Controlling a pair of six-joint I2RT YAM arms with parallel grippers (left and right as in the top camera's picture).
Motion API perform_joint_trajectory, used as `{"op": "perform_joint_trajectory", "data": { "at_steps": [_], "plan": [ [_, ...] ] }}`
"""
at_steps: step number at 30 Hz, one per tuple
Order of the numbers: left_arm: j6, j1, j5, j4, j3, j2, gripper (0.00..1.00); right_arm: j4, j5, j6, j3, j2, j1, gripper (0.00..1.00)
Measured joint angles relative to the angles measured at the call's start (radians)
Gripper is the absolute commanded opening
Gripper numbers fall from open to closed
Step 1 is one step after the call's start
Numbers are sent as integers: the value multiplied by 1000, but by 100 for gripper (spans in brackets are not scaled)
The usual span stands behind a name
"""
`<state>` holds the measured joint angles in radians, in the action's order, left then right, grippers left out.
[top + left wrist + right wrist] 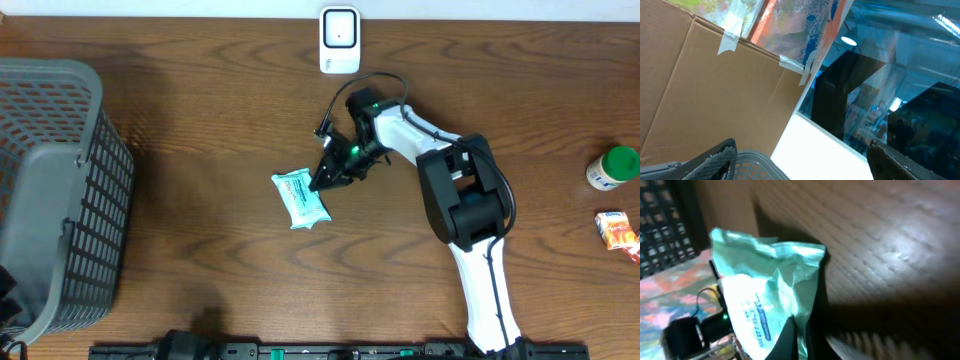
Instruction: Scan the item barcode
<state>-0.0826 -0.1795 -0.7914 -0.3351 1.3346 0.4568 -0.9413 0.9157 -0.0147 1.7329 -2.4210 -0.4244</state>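
Observation:
The item, a teal and white wipes packet [298,198], lies on the wooden table left of centre. My right gripper [323,182] is at its right edge and shut on it. In the right wrist view the packet [765,280] fills the left half, its edge pinched between my dark fingers [790,342]. I see no barcode on it. A white scanner [340,40] stands at the table's far edge. My left gripper [805,167] is open with nothing between its fingertips, above the basket rim [757,162].
A grey mesh basket [50,190] fills the table's left side. At the right edge stand a green-capped bottle [612,167] and a small orange carton [617,232]. A cardboard box [715,90] shows in the left wrist view.

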Motion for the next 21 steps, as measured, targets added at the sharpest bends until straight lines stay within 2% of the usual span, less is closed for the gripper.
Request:
{"op": "perform_joint_trajectory", "data": {
  "at_steps": [5, 8, 9, 10, 11, 15, 16, 21],
  "plan": [
    [0, 0, 0, 0, 0, 0, 83, -179, -137, 30, 132, -12, 3, 1],
    [0, 0, 0, 1, 0, 0, 83, -217, -269, 33, 205, 14, 6, 1],
    [0, 0, 0, 0, 0, 0, 83, -219, -311, 33, 211, 30, 6, 11],
    [0, 0, 0, 0, 0, 0, 83, -223, -348, 33, 214, 50, 5, 39],
    [0, 0, 0, 0, 0, 0, 83, -223, -382, 37, 215, 74, 3, 58],
    [0, 0, 0, 0, 0, 0, 83, -187, -441, 48, 221, 140, -19, 94],
    [0, 0, 0, 0, 0, 0, 83, -176, -441, 51, 221, 142, -22, 99],
    [0, 0, 0, 0, 0, 0, 83, -116, -378, 133, 202, 112, -34, 99]
  ]
}}
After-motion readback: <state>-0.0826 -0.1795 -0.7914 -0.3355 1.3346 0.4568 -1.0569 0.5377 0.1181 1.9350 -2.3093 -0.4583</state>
